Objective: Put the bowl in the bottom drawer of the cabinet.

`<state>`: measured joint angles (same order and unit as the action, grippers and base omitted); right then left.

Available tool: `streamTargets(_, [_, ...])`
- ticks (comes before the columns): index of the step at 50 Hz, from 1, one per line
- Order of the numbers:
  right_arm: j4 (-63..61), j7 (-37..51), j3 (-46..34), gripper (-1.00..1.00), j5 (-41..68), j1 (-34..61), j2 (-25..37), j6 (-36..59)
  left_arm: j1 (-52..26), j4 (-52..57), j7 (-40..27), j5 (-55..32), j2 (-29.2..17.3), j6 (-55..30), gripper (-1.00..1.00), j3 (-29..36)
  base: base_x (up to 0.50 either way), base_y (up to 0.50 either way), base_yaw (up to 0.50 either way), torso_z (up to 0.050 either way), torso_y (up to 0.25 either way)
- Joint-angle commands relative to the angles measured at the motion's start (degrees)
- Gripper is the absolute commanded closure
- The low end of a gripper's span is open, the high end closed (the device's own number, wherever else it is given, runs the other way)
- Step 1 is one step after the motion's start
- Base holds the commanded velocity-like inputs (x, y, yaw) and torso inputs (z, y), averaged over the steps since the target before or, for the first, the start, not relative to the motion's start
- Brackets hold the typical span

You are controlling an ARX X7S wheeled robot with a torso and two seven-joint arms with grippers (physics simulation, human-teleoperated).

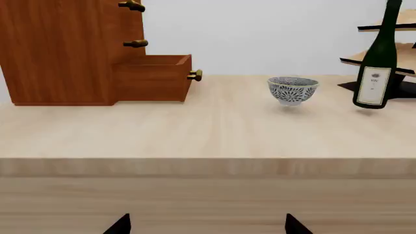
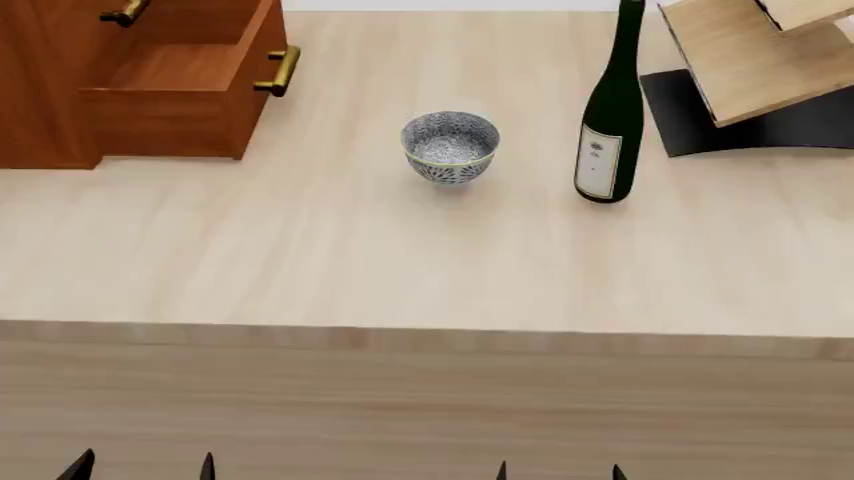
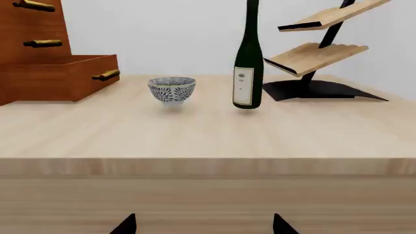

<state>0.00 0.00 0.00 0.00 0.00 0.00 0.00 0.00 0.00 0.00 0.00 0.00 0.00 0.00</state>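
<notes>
Ceramic bowl (image 2: 451, 146) on table, well beyond both open end effectors.

Blue-grey floral bowl (image 2: 451, 146); reddish-brown cabinet (image 2: 80, 60), brass handles; dark green bottle (image 2: 613, 120).

On the bench (image 2: 334, 250), the cabinet (image 2: 40, 90) stands far left with its bottom drawer (image 2: 180, 100) pulled out toward the bowl (image 2: 451, 146). The bowl sits mid-bench, a bottle (image 2: 610, 130) upright to its right. The rack (image 2: 747, 70) is behind and right of the bottle.
</notes>
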Motion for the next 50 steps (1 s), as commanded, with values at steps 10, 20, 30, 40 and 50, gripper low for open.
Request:
streamTargets(10, [1.7, 5.7, -2.3, -1.0, 1.4, -0.5, 2.1, 0.8, 0.6, 2.3, -4.4, -0.3, -2.9, 2.1, -1.0, 3.1, 0.0, 0.0, 0.0, 0.0, 0.0])
streamTargets(20, [-0.9, 7.9, -3.7, -1.0, 1.5, -4.3, 3.1, -0.7, 2.6, 4.4, -4.3, -1.1, -4.7, 2.7, -1.0, 4.3, 0.0, 0.0, 0.0, 0.035, 0.0])
streamTargets(30, [-1.3, 9.4, -4.7, -1.0, 1.6, -4.8, 4.1, -0.7, 2.8, 6.1, -4.7, -1.5, -6.0, 1.6, -1.0, 5.1, 0.0, 0.0, 0.0, 0.05, 0.0])
streamTargets(40, [-1.4, 10.3, -5.0, -1.0, 2.2, -4.7, 5.1, -0.2, 2.7, 7.7, -5.5, -1.4, -6.9, 0.1, -1.0, 5.7, 0.0, 0.0, 0.0, 0.05, 0.0])
streamTargets(50, [-3.7, 10.8, -6.2, -1.0, 2.4, -5.5, 6.2, 1.0, 3.2, 10.0, -6.5, -0.6, -7.7, -1.0, -1.0, 6.6, 0.0, 0.0, 0.0, 0.05, 0.0])
